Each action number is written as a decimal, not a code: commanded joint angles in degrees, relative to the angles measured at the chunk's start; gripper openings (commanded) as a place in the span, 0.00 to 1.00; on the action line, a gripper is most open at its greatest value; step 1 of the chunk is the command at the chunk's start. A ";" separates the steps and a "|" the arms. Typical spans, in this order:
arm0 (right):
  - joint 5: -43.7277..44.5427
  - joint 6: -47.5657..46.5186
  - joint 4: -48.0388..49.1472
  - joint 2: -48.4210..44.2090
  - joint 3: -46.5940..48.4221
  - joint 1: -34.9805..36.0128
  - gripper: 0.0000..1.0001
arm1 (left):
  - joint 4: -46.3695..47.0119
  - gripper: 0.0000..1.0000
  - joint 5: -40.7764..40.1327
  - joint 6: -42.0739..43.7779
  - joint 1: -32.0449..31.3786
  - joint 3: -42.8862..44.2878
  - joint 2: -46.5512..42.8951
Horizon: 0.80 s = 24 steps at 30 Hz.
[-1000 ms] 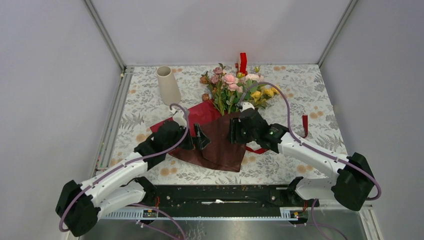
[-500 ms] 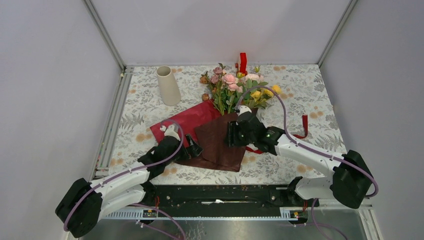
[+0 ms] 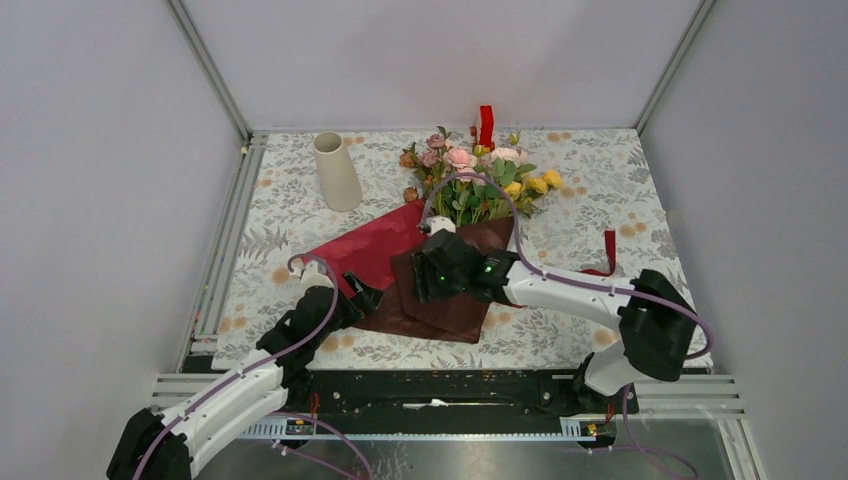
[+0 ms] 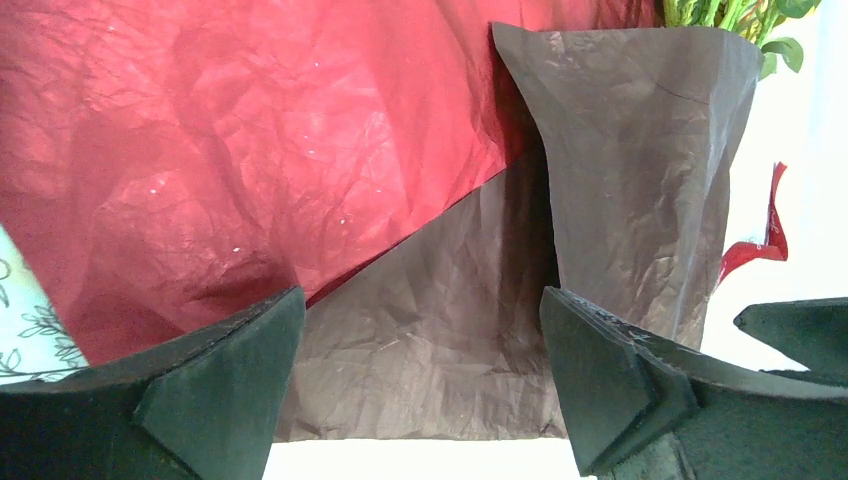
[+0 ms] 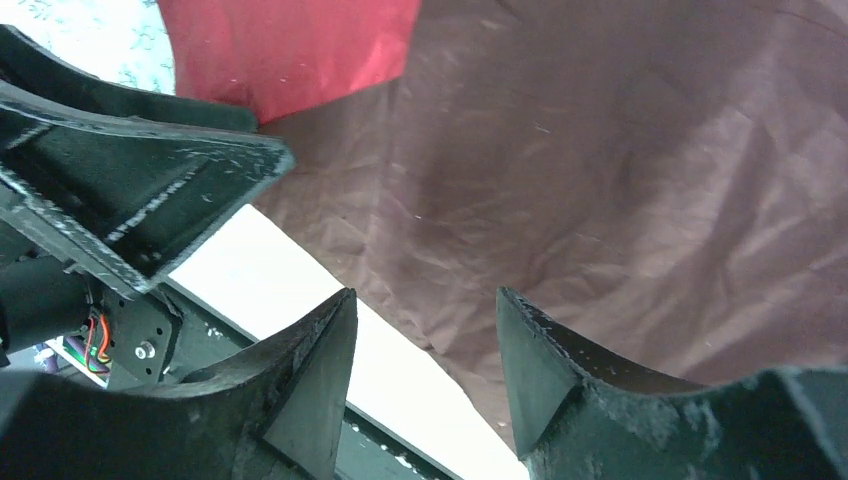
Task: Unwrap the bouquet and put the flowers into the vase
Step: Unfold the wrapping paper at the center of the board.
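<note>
Both open, empty (left gripper (image 4: 420,330), right gripper (image 5: 425,330)); paper (image 3: 372,250) to be pinched by a loose flap, flowers (image 3: 470,180) spared.

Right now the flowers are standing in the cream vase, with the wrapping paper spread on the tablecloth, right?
No. In the top external view the flowers lie right of the cream vase, not in it, stems on the wrapping paper, which is spread on the tablecloth.

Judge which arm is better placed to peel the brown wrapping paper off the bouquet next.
Probably right. The right gripper hovers open over the brown paper fold just below the flowers. The left gripper, also open, sits at the paper's near-left edge, farther away.
</note>
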 commanded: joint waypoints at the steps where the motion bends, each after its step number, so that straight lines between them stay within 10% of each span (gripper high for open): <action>1: 5.56 -1.69 -1.86 4.00 6.17 3.62 0.61 | -2.84 0.99 -2.48 -0.73 0.42 -0.85 -2.00; 24: 23.56 -2.77 -10.79 24.30 20.65 12.87 0.66 | -2.14 0.99 -0.90 -0.40 0.64 -0.30 -1.10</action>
